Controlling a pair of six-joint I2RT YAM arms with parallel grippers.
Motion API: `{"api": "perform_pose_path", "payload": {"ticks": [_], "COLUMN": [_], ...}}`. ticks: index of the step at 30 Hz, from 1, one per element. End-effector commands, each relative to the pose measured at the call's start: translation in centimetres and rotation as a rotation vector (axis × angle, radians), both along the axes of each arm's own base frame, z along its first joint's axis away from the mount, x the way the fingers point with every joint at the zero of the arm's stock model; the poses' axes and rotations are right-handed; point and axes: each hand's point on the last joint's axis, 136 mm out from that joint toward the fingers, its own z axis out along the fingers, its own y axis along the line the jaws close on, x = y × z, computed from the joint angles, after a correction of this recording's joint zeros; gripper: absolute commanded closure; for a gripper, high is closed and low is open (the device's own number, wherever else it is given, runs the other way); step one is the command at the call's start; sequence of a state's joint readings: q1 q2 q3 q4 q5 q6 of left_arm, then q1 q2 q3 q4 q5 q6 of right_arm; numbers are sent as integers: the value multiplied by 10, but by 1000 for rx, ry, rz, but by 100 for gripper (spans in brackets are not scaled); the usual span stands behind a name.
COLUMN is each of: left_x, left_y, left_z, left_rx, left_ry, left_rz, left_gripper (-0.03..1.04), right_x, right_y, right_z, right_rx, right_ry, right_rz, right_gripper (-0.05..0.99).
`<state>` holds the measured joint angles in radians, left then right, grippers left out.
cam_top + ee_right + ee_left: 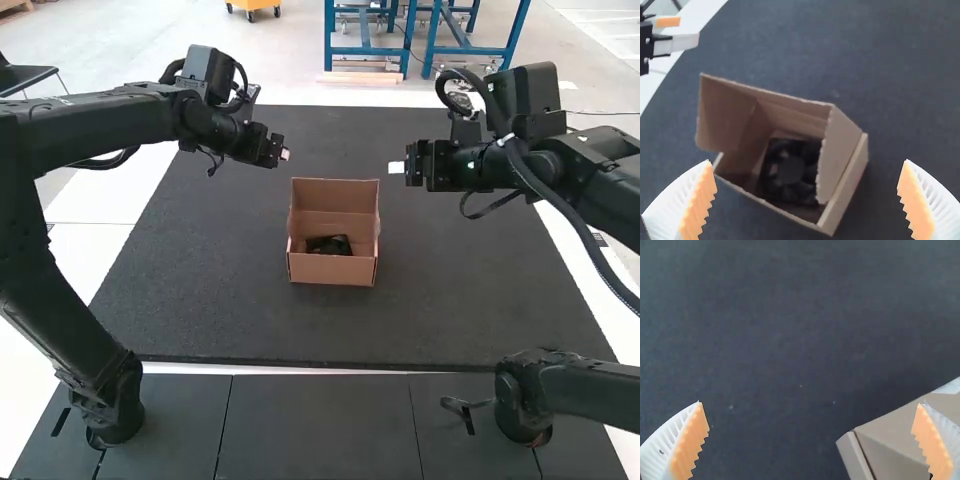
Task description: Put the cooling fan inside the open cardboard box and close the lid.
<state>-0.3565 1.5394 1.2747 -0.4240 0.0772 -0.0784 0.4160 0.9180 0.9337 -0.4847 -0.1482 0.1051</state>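
Looking from your left, the left claw (283, 153) hangs spread wide and empty above the black mat (190, 280), near the box's back left corner. At the mat's middle stands the cardboard box (332, 268), its lid (335, 194) upright at the back, and the black fan (328, 244) lies inside on its floor. Your right claw (408, 168) hovers off the box's right side, also spread wide, holding nothing. The mat covers most of a white tabletop (85, 195).
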Motion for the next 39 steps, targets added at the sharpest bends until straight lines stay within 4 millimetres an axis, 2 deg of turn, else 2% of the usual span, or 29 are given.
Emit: {"api": "perform_pose_path", "payload": {"ticks": [1, 7, 13, 19, 39], "left_x": [9, 14, -11, -33, -60], "left_y": [-14, -26, -37, -31, -16], "left_z": [14, 8, -14, -39, -114], "left_rx": [-21, -15, 33, 80, 136], "left_ry": [-35, -18, 88, 191, 286], "left_rz": [-14, -34, -116, -159, -178], "left_gripper": [5, 5, 5, 5, 5], "right_x": [1, -2, -2, 0, 5], "right_y": [-10, -13, -13, -11, -20], "right_z": [12, 12, 12, 14, 18], "right_rx": [14, 15, 14, 18, 17], "right_ry": [-36, -40, -39, -45, -48], "right_rz": [-42, -46, -48, -45, -77], "right_gripper": [12, 12, 12, 12, 12]}}
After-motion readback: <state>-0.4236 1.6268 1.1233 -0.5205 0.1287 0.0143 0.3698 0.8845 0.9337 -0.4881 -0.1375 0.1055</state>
